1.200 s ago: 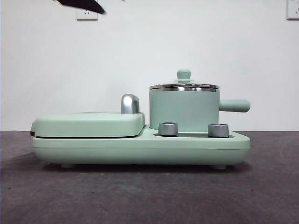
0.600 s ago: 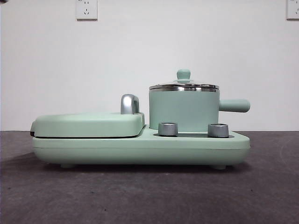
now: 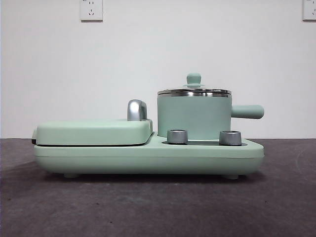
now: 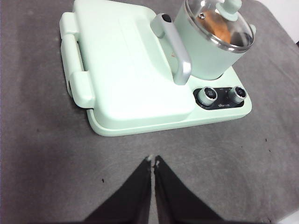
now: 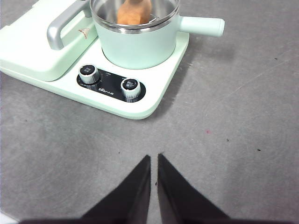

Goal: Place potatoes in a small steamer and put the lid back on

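Note:
The small steamer point(image 3: 194, 116) is a mint-green pot that stands on the right half of the cooker base, its stubby handle point(image 3: 248, 111) pointing right. The glass lid point(image 3: 194, 91) sits on its steel rim, green knob point(image 3: 194, 79) on top. Through the lid point(image 4: 219, 23) the orange-brown potato point(image 4: 216, 25) shows inside the pot point(image 4: 205, 53); it also shows in the right wrist view as the potato point(image 5: 134, 11) in the steamer point(image 5: 140, 44). My left gripper point(image 4: 153, 161) and right gripper point(image 5: 154, 158) are both shut and empty, hanging over bare table well back from the cooker.
The flat mint-green griddle cover point(image 3: 94, 132) with its chrome handle point(image 3: 137, 109) fills the cooker's left half. Two steel dials point(image 3: 177, 136) point(image 3: 230, 138) stand on the base in front of the pot. Grey table cloth point(image 3: 158, 207) surrounds the cooker.
A black arm tip at the front view's top left has drawn back out of the picture. The pot, lid and cooker have not moved.

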`<action>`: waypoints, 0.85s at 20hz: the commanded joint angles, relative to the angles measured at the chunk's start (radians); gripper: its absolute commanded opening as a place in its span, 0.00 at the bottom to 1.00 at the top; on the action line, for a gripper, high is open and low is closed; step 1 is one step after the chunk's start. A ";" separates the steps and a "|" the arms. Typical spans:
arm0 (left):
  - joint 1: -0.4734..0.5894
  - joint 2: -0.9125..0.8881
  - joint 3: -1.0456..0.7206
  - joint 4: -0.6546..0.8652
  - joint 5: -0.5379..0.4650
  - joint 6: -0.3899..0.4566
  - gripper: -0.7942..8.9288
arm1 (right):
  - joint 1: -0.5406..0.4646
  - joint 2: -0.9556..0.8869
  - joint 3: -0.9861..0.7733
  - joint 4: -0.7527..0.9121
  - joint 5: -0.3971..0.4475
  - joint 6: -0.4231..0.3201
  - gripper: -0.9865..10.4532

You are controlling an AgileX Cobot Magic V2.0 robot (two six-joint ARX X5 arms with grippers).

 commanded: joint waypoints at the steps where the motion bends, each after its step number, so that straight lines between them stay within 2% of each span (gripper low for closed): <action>1: 0.000 0.004 0.008 0.022 0.002 -0.008 0.09 | 0.006 -0.002 0.006 0.016 0.003 0.010 0.10; 4: 0.001 -0.007 0.006 0.021 0.000 -0.007 0.09 | 0.006 -0.002 0.006 0.016 0.003 0.010 0.10; 5: 0.001 -0.024 -0.005 0.054 -0.014 0.093 0.09 | 0.006 -0.002 0.006 0.016 0.003 0.010 0.10; 6: 0.002 -0.058 -0.038 0.092 -0.014 0.130 0.09 | 0.006 -0.002 0.006 0.016 0.003 0.010 0.10; 8: 0.042 -0.173 -0.230 0.326 -0.050 0.215 0.09 | 0.006 -0.002 0.006 0.016 0.003 0.010 0.10; 10: 0.096 -0.286 -0.455 0.605 -0.152 0.215 0.09 | 0.006 -0.002 0.006 0.016 0.003 0.010 0.10; 11: 0.119 -0.337 -0.544 0.689 -0.200 0.214 0.09 | 0.006 -0.002 0.006 0.016 0.003 0.010 0.10; 14: 0.166 -0.481 -0.705 0.736 -0.288 0.217 0.09 | 0.006 -0.002 0.007 0.016 0.003 0.010 0.10; 17: 0.171 -0.500 -0.795 0.798 -0.291 0.214 0.09 | 0.006 -0.003 0.006 0.018 0.003 0.010 0.10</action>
